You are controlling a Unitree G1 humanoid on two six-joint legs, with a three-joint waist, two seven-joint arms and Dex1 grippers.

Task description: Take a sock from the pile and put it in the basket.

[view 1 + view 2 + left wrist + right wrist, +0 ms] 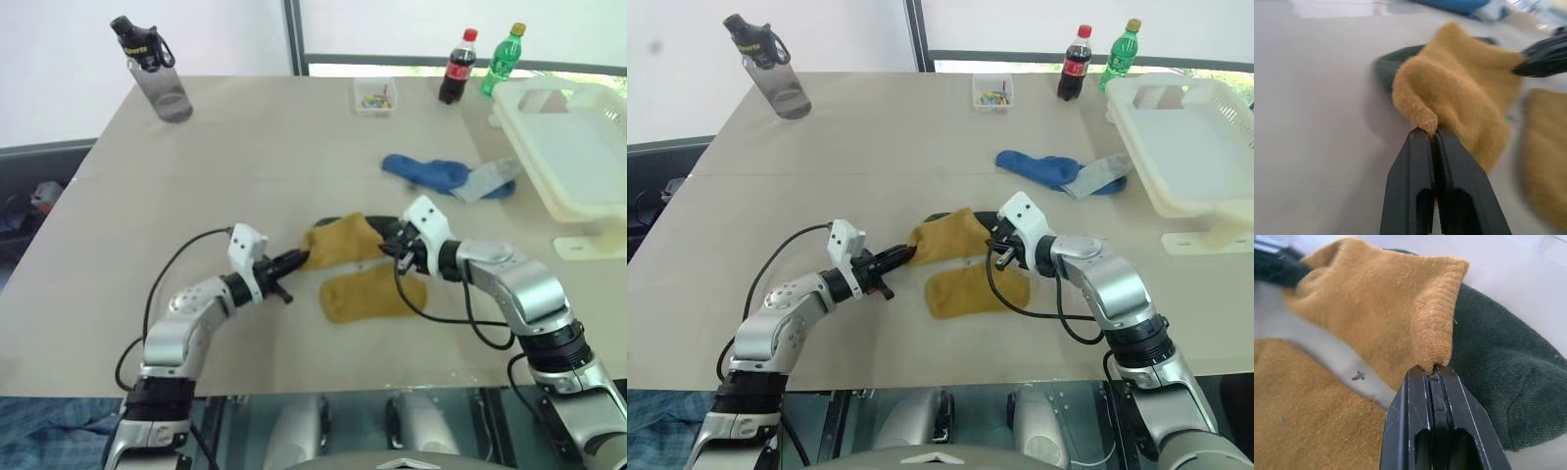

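Mustard-yellow sock (341,241) lies mid-tabletop (245,166), pinched at opposite ends: the left gripper (1433,133) has its fingers shut on one bunched tip, the right gripper (1431,370) on the ribbed cuff. The right wrist view shows the dark green sock (1498,382) beneath it. A second yellow sock (370,294) lies just beside. Bare tabletop stretches leftward. The white basket (549,186) sits at the right edge, holding nothing visible; the small clear box (375,97) holds coloured bits.
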